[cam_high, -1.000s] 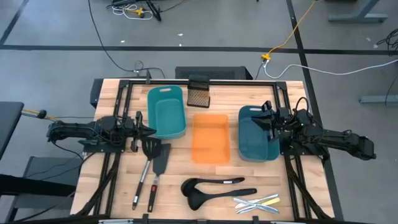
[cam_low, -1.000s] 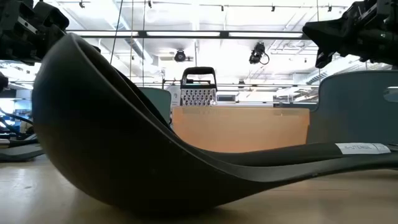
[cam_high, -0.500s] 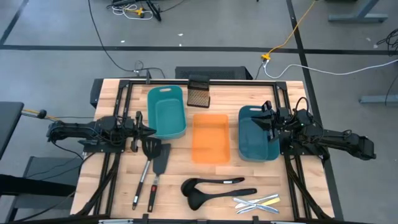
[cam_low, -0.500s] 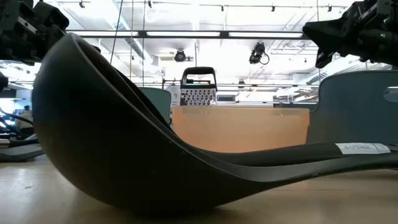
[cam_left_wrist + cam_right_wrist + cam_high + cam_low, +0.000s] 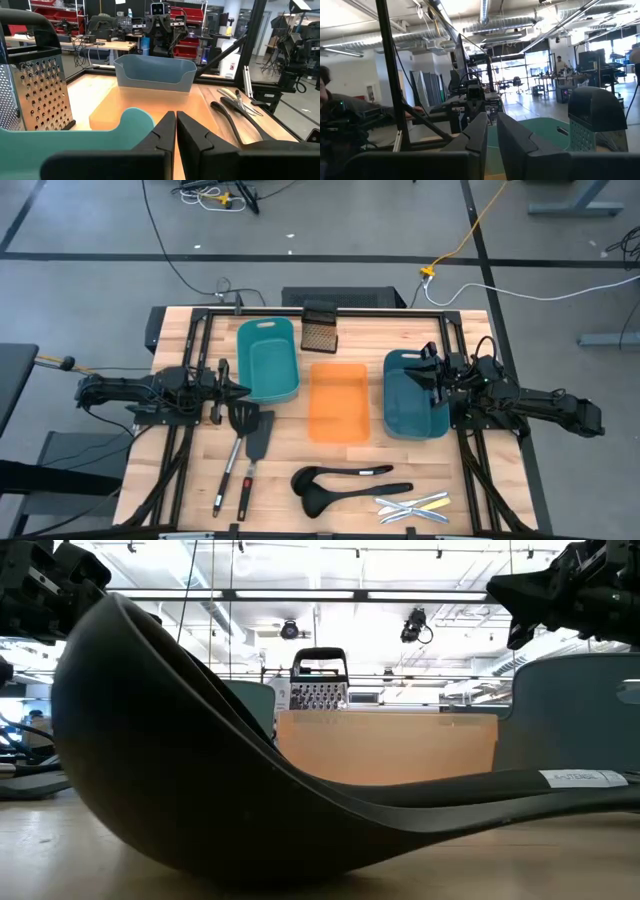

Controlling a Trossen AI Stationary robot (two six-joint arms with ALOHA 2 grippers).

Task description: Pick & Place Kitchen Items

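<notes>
Two spatulas (image 5: 240, 455) with black heads and long metal handles lie flat near the table's left front. Two black ladles (image 5: 345, 480) lie side by side near the front edge; one ladle's bowl (image 5: 190, 780) fills the low view. Small silvery and pale-yellow cutlery (image 5: 412, 506) lies right of the ladles. My left gripper (image 5: 243, 390) (image 5: 176, 116) hovers level beside the teal tray (image 5: 268, 358), just beyond the spatula heads, shut and holding nothing. My right gripper (image 5: 410, 375) (image 5: 492, 119) hovers over the blue tray (image 5: 413, 405), its fingers a narrow gap apart with nothing between them.
An orange tray (image 5: 338, 402) lies between the teal and blue trays. A metal box (image 5: 320, 330) grater with a black handle stands at the far edge behind it. A black frame runs along the table's sides. Bare wood shows in front of the trays, between the spatulas and the ladles.
</notes>
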